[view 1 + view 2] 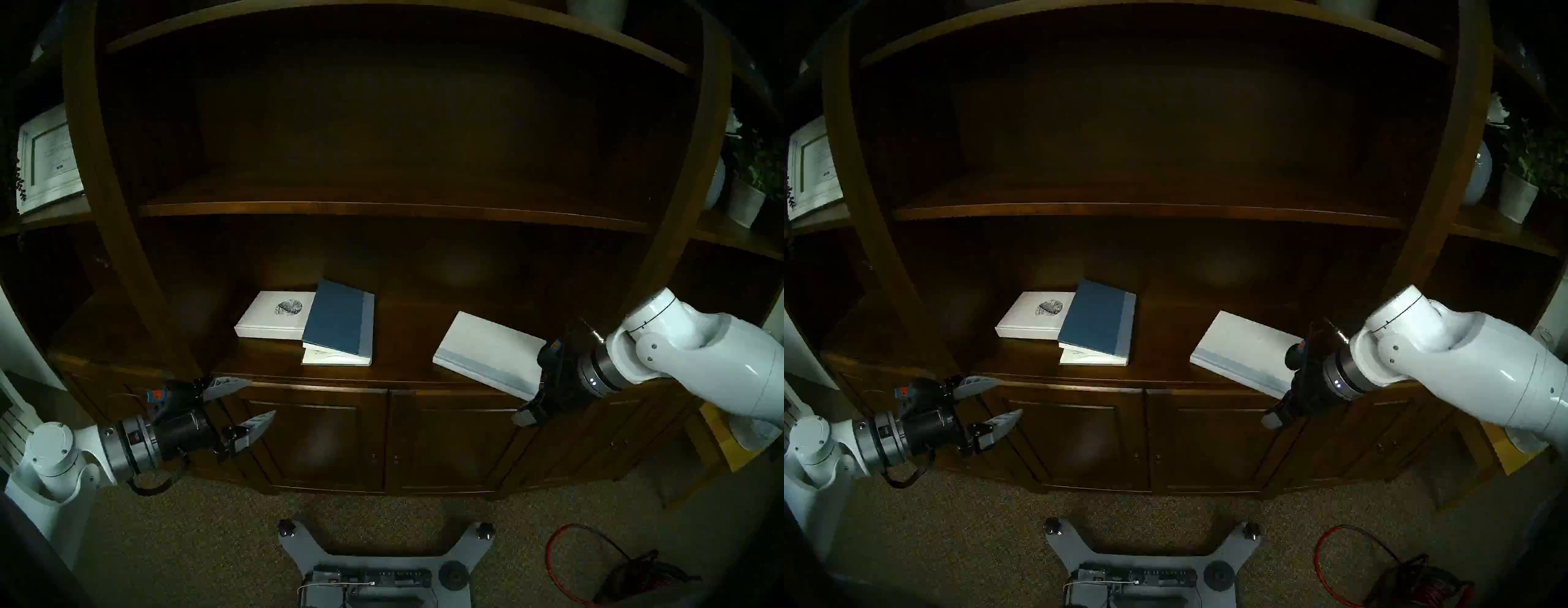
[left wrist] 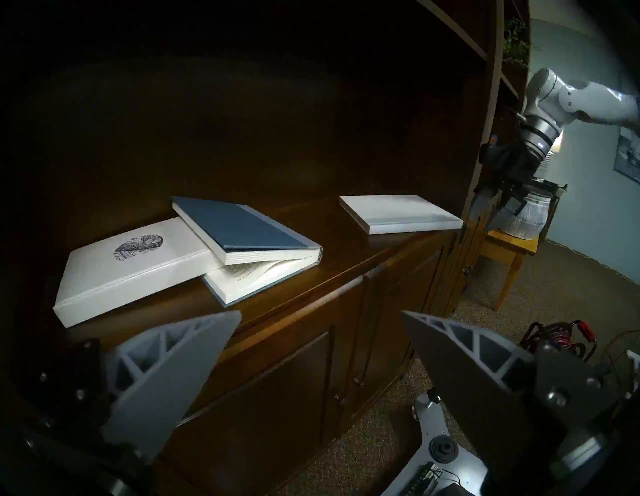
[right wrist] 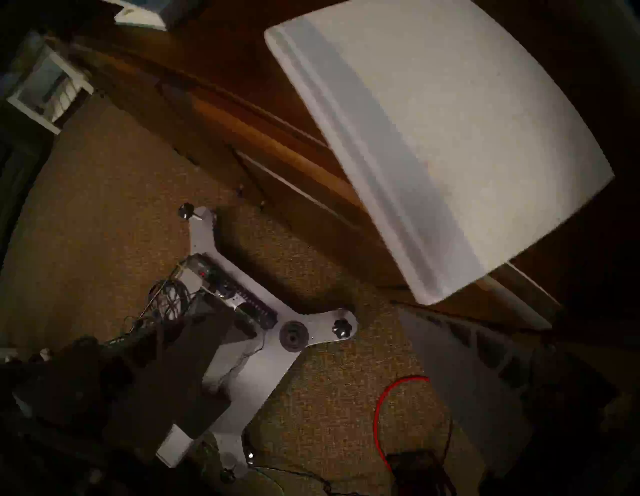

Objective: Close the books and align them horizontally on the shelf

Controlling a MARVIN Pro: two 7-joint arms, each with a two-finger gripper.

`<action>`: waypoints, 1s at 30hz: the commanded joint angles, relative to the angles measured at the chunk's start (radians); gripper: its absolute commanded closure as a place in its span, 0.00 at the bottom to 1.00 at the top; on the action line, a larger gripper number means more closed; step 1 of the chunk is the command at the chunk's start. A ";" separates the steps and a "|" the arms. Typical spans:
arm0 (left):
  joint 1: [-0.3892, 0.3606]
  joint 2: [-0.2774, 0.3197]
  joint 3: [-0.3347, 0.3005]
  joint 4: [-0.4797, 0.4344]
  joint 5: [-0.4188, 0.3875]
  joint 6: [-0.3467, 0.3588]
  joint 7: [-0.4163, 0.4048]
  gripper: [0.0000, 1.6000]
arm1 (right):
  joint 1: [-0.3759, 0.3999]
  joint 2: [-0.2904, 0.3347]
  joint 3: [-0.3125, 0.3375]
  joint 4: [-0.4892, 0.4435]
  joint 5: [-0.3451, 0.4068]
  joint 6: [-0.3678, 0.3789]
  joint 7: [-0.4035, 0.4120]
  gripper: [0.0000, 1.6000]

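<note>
The head stereo left view shows the plain white book skewed at the shelf front edge, overhanging beside the nearer, empty, wide-open right gripper, long axis running diagonally.

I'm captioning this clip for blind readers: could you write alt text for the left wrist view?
Three books lie on a dark wooden ledge: a white book with an oval illustration, a blue book propped half open against it, and a closed plain white book farther right. The left pincer is open in the foreground.
</note>
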 commanded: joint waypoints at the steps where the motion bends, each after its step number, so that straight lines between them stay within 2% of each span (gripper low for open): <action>1: -0.008 -0.004 -0.015 -0.022 -0.012 -0.006 -0.002 0.00 | -0.019 0.032 0.039 0.023 0.082 -0.130 -0.086 0.00; 5: -0.008 -0.004 -0.016 -0.023 -0.013 -0.005 -0.002 0.00 | -0.015 -0.003 0.036 0.049 0.105 -0.176 -0.122 0.00; 13: -0.008 -0.004 -0.015 -0.022 -0.012 -0.005 -0.002 0.00 | 0.014 -0.129 0.038 0.133 0.080 -0.170 -0.164 0.00; 14: -0.008 -0.004 -0.015 -0.022 -0.012 -0.005 -0.002 0.00 | 0.014 -0.129 0.038 0.133 0.080 -0.170 -0.164 0.00; 15: -0.008 -0.004 -0.015 -0.022 -0.011 -0.005 -0.002 0.00 | 0.022 -0.157 0.039 0.151 0.073 -0.167 -0.177 0.00; 18: -0.009 -0.004 -0.015 -0.022 -0.011 -0.005 -0.002 0.00 | 0.030 -0.175 0.035 0.160 0.060 -0.169 -0.196 0.00; 20: -0.009 -0.005 -0.015 -0.022 -0.011 -0.005 -0.002 0.00 | 0.040 -0.213 0.036 0.180 0.040 -0.158 -0.226 0.00; 30: -0.008 -0.005 -0.016 -0.023 -0.012 -0.005 -0.003 0.00 | 0.060 -0.268 0.028 0.213 0.010 -0.129 -0.274 0.00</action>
